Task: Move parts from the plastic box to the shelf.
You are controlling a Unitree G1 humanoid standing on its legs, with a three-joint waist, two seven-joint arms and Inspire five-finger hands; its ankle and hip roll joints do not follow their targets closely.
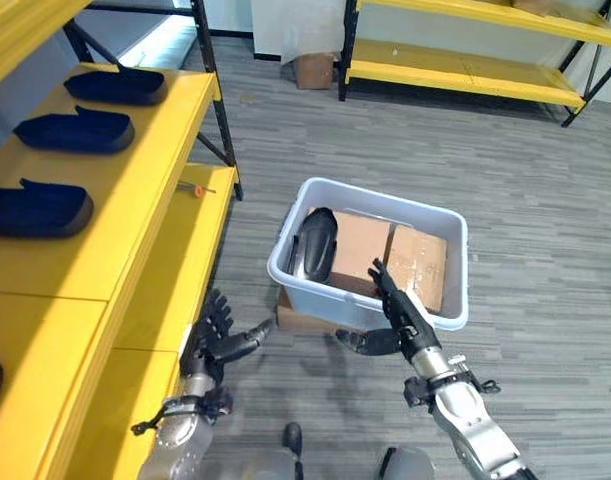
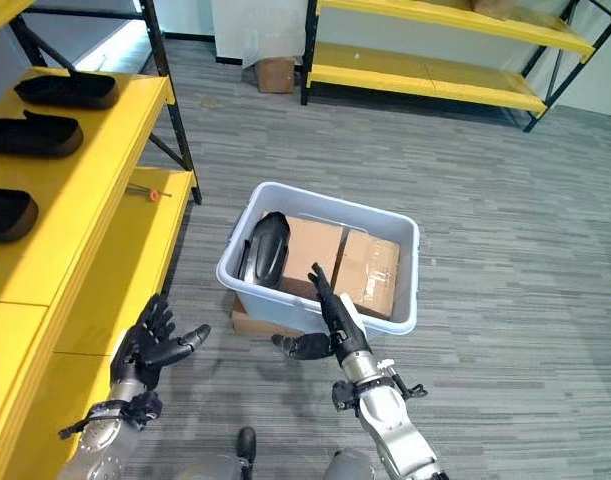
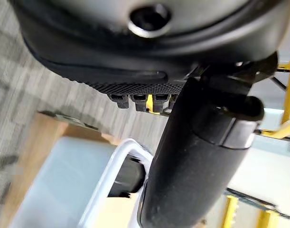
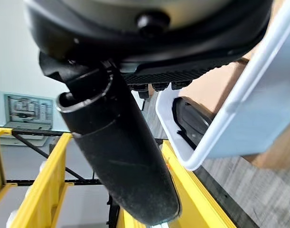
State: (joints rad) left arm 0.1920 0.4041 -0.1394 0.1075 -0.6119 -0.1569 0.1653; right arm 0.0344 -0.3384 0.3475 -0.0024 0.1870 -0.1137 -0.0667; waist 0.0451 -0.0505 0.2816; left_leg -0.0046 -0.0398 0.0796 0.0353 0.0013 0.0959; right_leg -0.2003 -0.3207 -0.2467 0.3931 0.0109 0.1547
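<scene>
A pale plastic box stands on the floor on a cardboard box. One dark curved part leans against its left inner wall, beside cardboard boxes inside. The same dark part sits behind the box's white rim in the right wrist view. My right hand is open, fingers straight, just over the box's near rim, holding nothing. My left hand is open with spread fingers, left of the box beside the yellow shelf. Three dark parts lie in a row on the shelf top.
A lower yellow shelf board carries a small orange-tipped tool. Black shelf posts stand behind the box. Another yellow rack and a cardboard box stand far back across grey floor.
</scene>
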